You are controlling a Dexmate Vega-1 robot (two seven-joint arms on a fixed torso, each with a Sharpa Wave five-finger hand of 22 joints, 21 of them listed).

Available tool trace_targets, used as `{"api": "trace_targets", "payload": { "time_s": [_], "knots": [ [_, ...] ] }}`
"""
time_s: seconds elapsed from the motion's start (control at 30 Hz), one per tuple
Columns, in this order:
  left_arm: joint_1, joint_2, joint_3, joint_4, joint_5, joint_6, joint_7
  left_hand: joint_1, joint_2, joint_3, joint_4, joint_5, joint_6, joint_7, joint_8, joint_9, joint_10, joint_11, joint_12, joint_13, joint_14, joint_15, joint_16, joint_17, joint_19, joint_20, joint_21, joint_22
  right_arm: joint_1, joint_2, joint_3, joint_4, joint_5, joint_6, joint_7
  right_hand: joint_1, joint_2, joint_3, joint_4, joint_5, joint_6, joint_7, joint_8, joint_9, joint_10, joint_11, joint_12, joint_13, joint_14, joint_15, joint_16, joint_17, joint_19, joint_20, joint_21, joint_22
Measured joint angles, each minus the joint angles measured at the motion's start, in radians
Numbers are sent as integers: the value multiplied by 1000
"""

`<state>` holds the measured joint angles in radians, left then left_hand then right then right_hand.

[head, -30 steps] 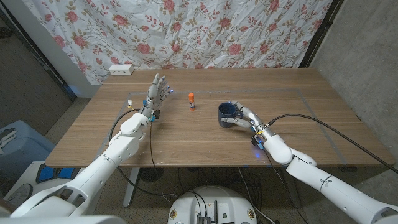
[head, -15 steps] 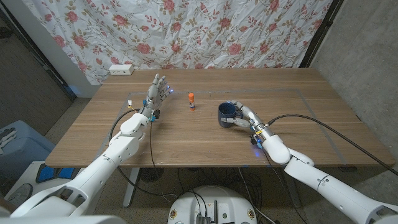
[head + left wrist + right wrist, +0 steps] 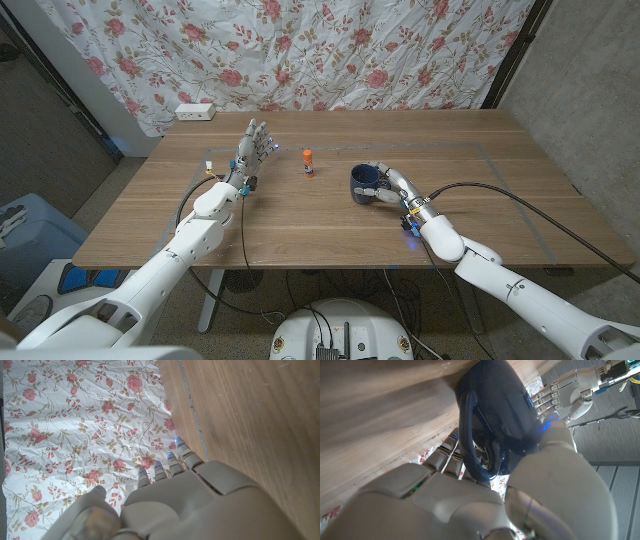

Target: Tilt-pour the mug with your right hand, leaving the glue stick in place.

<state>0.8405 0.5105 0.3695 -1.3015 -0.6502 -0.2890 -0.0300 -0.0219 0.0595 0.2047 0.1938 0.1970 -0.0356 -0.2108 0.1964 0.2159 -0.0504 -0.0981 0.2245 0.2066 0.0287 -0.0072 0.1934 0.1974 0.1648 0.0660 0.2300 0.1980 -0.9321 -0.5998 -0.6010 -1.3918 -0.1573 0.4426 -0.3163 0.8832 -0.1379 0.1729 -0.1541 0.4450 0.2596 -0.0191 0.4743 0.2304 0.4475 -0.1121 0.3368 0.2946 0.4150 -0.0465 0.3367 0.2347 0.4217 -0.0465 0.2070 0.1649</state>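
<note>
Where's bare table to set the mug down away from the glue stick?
Bare wood lies right of the mug, out to the table's right edge, and along the near edge between the arms. It is tighter between the glue stick and left hand.

Dark navy mug (image 3: pixel 366 184), glossy. Glue stick (image 3: pixel 308 163) white with orange cap. Pale grey-white right hand (image 3: pixel 392 187) and left hand (image 3: pixel 252 146). Brown wood-grain counter (image 3: pixel 300 220). White curtain (image 3: pixel 300 50) patterned with pink roses, green leaves. White power strip (image 3: pixel 195 111).

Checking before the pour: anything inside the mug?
From the head view the mug interior looks dark, with no contents I can make out. The right hand wraps its handle side, so the bottom stays hidden.
</note>
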Motion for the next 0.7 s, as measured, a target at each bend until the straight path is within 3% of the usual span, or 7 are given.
{"api": "trace_targets", "payload": {
  "time_s": [0.47,0.7],
  "knots": [
    [0,0,0,1,0,0,0,0,0,0,0,0,0,0,0,0,0,0,0,0,0,0,0,0,0,0,0,0,8,7,-4,17,15,23,12,22,21,7,1,-27,104,-17,62,5,99,-4,26,17,73,-2,34,14,39,-2,-4,0],
    [-1,0,0,1,0,0,0,0,0,0,0,0,0,0,0,0,0,0,0,0,0,0,0,0,0,0,0,0,8,14,-3,24,21,35,11,47,17,7,1,-35,130,-22,81,9,135,-11,38,23,107,-2,49,20,64,0,-4,0]
  ]
}}
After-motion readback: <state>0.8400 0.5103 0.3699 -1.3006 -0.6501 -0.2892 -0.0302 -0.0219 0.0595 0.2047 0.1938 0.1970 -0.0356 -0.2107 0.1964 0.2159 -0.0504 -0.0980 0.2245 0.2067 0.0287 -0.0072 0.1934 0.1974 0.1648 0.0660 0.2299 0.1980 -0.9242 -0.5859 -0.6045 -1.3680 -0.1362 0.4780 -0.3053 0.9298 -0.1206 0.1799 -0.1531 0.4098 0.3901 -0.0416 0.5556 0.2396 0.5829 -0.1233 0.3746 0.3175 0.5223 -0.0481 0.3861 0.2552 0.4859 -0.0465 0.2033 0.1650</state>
